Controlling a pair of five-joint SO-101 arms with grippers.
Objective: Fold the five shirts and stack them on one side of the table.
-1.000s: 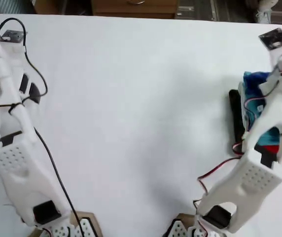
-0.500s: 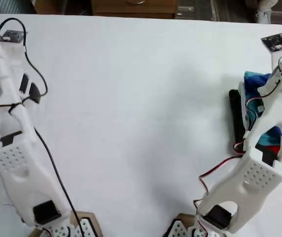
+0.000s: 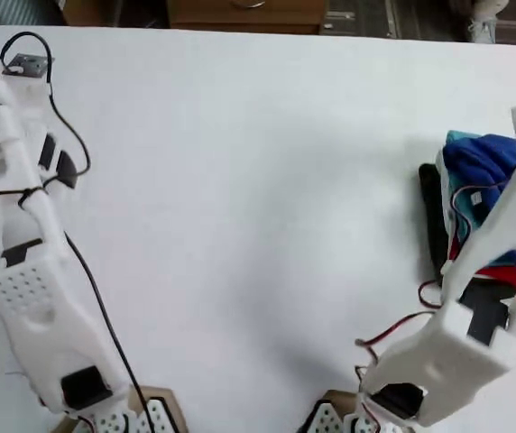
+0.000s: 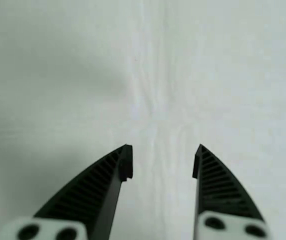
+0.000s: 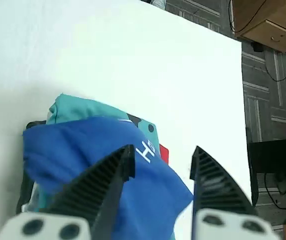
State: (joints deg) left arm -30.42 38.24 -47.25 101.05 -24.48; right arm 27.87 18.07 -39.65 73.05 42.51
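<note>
White tabletop (image 3: pixel 258 180) covers nearly all of the high view, with a strip of wooden furniture (image 3: pixel 244 13) and dark floor along the top edge.

Stack of shirts (image 3: pixel 470 194): located at the right edge of the frame in the high view, about mid-height, lying on the table. Its long axis runs from the top of the frame towards the bottom, parallel to the table's right edge. Layers noted: a blue shirt (image 3: pixel 479 162) on top, bunched rather than flat; a teal shirt (image 3: pixel 452 142) showing at the upper end beneath it; a red shirt (image 3: pixel 497 271) showing at the lower end; a black shirt (image 3: pixel 431 216) as a dark strip along the side facing the table's centre. In the right wrist view the blue shirt (image 5: pixel 83 155) has the teal (image 5: pixel 78 107) showing along its far edge.

Right arm (image 3: pixel 474 307): extends from the lower edge of the frame up across the stack. The right gripper (image 5: pixel 163 162) is above the blue shirt, jaws parted moderately, nothing between them.

Left arm (image 3: pixel 23 271): stands along the left side of the frame, well apart from the stack. The left gripper (image 4: pixel 161 162) is over bare, faintly creased table surface, jaws parted moderately and holding nothing.
</note>
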